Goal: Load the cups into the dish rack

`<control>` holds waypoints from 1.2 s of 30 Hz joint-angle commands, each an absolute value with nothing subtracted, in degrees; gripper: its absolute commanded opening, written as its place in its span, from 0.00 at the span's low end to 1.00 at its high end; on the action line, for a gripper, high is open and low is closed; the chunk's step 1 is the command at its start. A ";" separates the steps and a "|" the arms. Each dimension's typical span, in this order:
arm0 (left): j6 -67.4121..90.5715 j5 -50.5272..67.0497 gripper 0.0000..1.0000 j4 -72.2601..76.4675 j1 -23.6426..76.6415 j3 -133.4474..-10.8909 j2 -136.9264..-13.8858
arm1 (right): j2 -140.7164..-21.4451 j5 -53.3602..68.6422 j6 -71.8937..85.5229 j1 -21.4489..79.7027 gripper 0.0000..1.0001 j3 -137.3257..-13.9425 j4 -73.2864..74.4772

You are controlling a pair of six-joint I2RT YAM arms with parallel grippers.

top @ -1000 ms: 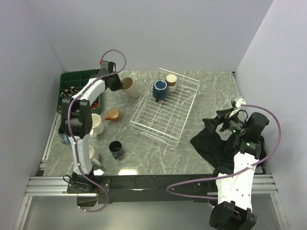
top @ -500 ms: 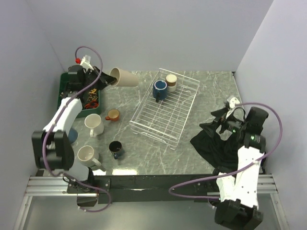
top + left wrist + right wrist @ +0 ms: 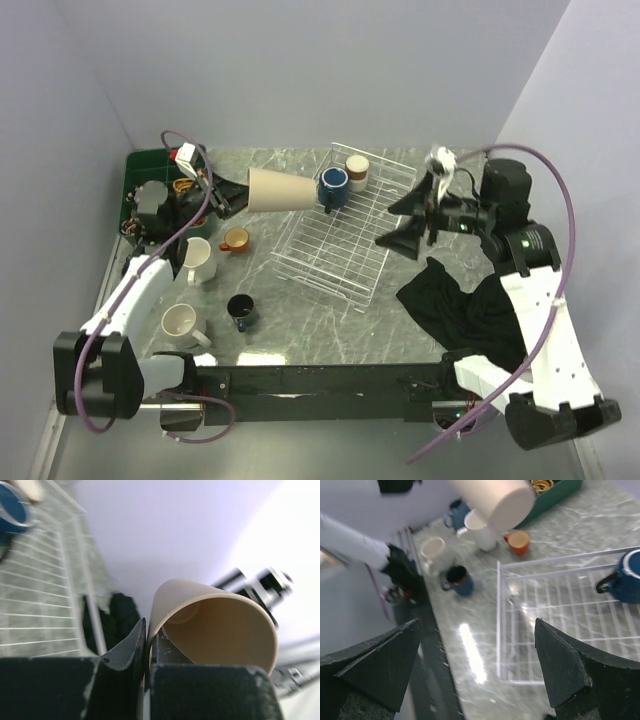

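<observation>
We read no text, label, brand, number or sign in any view; the beige tumbler [image 3: 285, 190], the other cups [image 3: 198, 260] and the dish rack [image 3: 345, 250] carry no legible marking.

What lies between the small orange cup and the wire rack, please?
Nothing but bare tabletop separates the orange cup and the rack, as the top view shows.

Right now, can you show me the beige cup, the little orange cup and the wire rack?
beige cup [image 3: 285, 190]: top view, middle of its side wall.
orange cup [image 3: 237, 239]: top view, its open mouth.
rack [image 3: 343, 248]: top view, bare grid floor.
</observation>
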State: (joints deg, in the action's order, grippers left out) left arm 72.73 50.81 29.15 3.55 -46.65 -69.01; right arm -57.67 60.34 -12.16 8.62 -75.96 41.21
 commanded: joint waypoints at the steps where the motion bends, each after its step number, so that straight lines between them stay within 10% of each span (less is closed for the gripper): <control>1: 88.64 49.49 0.01 48.32 7.46 -43.51 -63.64 | -61.26 55.56 13.50 12.83 1.00 -79.10 28.69; 14: 97.21 34.37 0.01 53.52 19.15 -40.34 -63.19 | -64.95 60.20 52.97 18.19 1.00 -73.31 -1.30; 36: 95.81 23.74 0.01 55.72 29.62 -40.70 -68.91 | -68.38 49.93 46.84 21.71 1.00 -74.88 1.85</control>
State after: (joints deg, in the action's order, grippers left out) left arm 97.17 27.94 52.93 28.47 -40.23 -70.02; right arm -68.27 54.08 49.87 21.23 -72.07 1.43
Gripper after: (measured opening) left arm 0.068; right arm 0.999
